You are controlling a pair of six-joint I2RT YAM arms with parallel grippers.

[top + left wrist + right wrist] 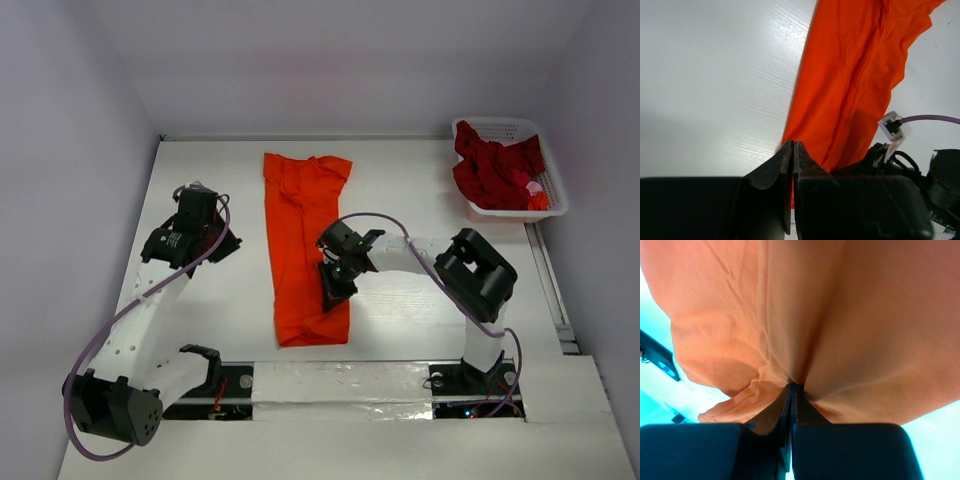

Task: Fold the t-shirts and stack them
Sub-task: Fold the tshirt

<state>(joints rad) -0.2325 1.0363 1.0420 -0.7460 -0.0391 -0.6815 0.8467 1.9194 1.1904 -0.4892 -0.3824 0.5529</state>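
The orange t-shirt [300, 250] lies on the white table as a long narrow strip, folded lengthwise, sleeve end at the far side. My right gripper [331, 288] sits at the strip's near right edge. In the right wrist view its jaws are shut [792, 386] with the orange cloth [840, 315] gathered and puckered at the tips. My left gripper [226, 246] hovers over bare table left of the strip, shut with nothing between its fingertips [792, 145]; the orange t-shirt [855, 80] lies just ahead of them. A dark red t-shirt [495, 165] is crumpled in the basket.
The white lattice basket [505, 124] stands at the far right corner, with a bit of pink and orange cloth [536, 192] beside the dark red one. A purple cable [400, 228] loops over the right arm. The table [420, 320] ends in a taped near edge by the arm bases.
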